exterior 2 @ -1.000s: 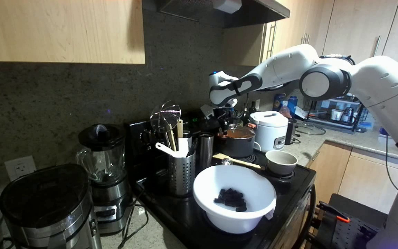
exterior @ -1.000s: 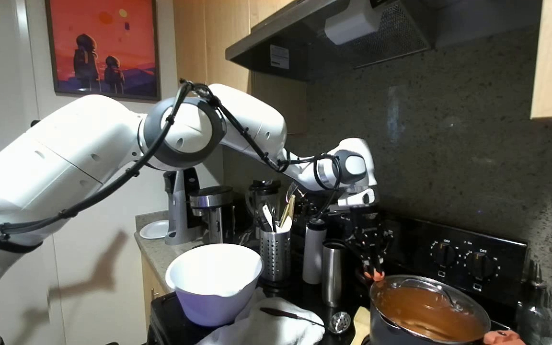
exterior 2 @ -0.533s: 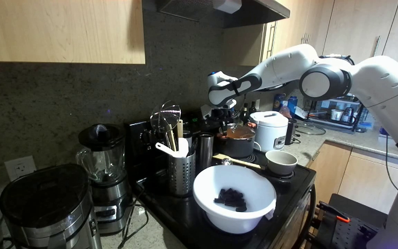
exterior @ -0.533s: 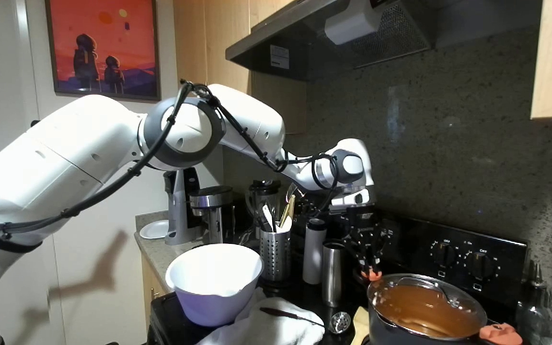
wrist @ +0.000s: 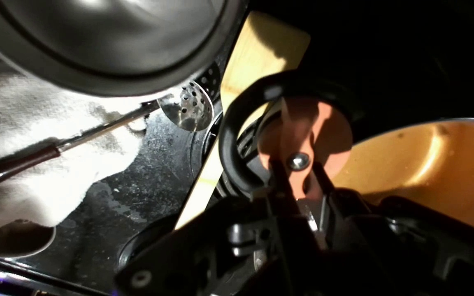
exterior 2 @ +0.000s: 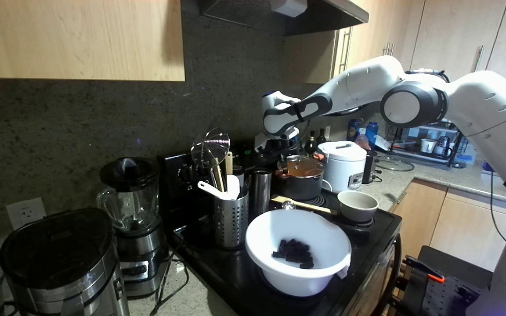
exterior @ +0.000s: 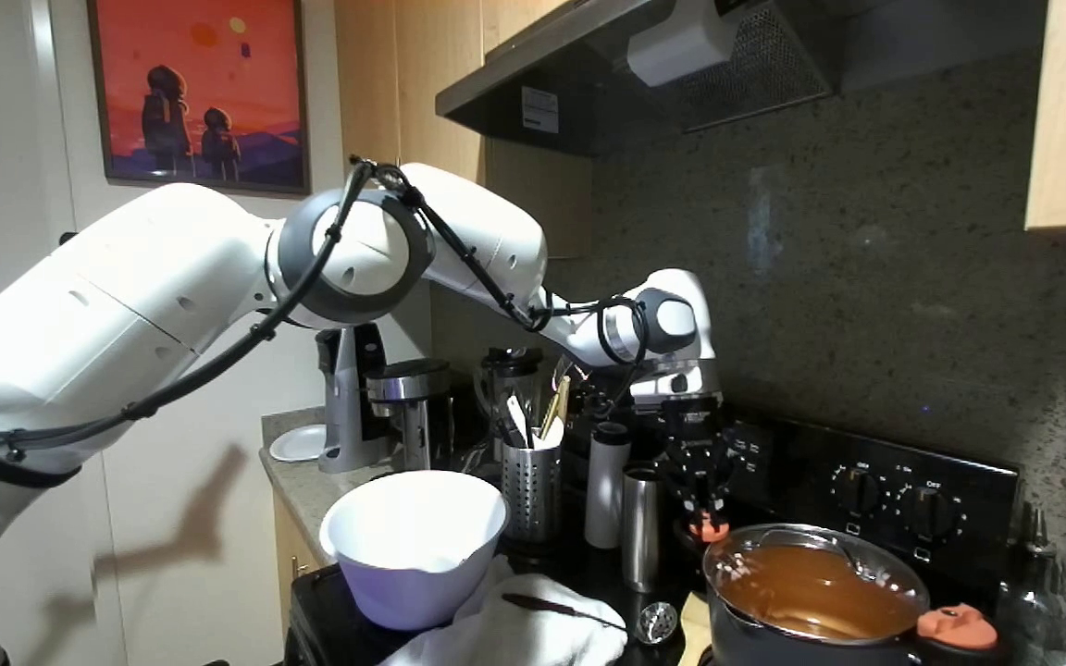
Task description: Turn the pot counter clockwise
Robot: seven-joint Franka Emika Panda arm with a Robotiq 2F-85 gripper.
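Grips the raised ridge of an orange pot knob point(wrist: 303, 139) between both fingers point(wrist: 283, 193), pressed in from either side, within the curve of a black looped handle point(wrist: 228, 139). Holds by it the wide pot point(exterior: 746, 640), dark outside and orange-brown within, set just right of the knob on the black worktop point(exterior 2: 235, 272). Hangs over a wooden spatula point(wrist: 249, 61), lying beneath the looped handle; cannot tell whether touching it. Has, in an exterior view, a steel tumbler point(exterior: 641, 541) upright just to the left, crowding that side, and farther left a pale capped bottle point(exterior: 605, 495) and a perforated utensil holder point(exterior: 533, 499) full of tools point(exterior 2: 233, 186). Faces the black control panel point(exterior: 892, 509) on the pot's far side. Finds a slotted metal spoon point(exterior: 656, 622) at the near left, laid with the handle across a white cloth point(exterior: 514, 638), and well apart on the left a large white bowl point(exterior: 422, 597) with dark pieces point(exterior 2: 294, 251) inside. In an exterior view, has a white rice cooker point(exterior 2: 343, 169) standing close on the pot's right, and a small beige bowl point(exterior 2: 358, 215) nearer.
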